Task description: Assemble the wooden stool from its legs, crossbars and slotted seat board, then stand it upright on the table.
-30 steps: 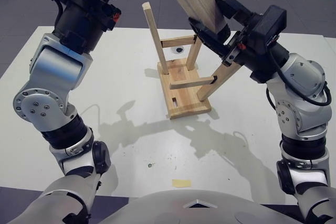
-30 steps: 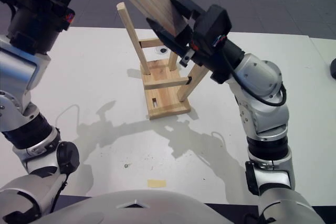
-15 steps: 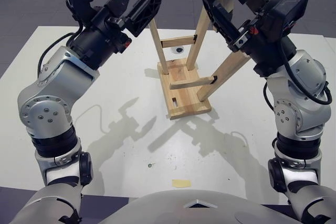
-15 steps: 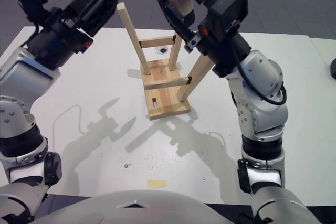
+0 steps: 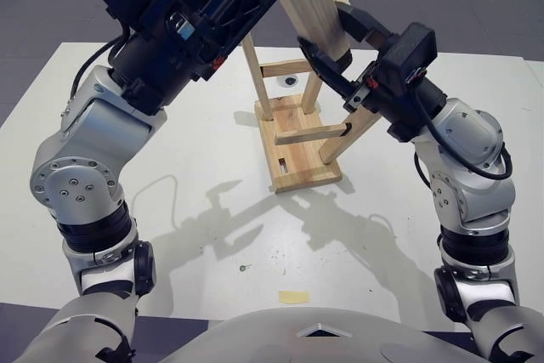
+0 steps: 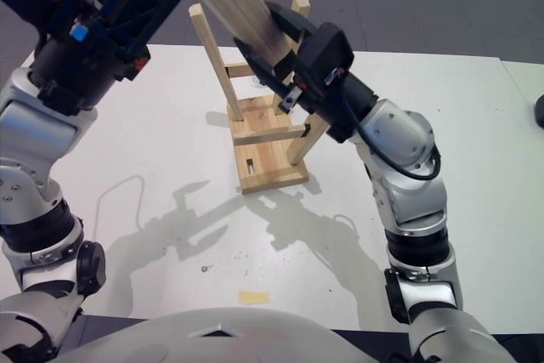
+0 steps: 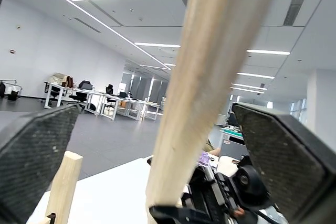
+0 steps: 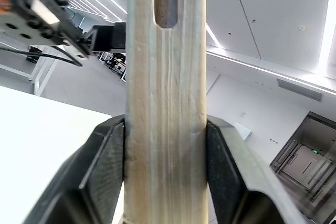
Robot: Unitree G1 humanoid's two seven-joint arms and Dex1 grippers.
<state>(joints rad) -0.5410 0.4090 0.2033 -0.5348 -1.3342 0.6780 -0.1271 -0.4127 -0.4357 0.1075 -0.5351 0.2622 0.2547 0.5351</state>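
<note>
Jaws clenched on the board point(image 6: 246, 14), our right gripper point(image 8: 165, 171) held it slanting up between our left gripper's point(image 7: 160, 150) spread jaws.

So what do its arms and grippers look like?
The left arm and right arm are silver shells with round bolted joints and black bands; a black cable loops along the right. Wrists are black with red marks. The left gripper and right gripper have black fingers with textured pads.

The right tool point(image 8: 165, 171) clamps the slotted seat board point(image 8: 165, 77) flat between both its pads point(image 8: 107, 166).
</note>
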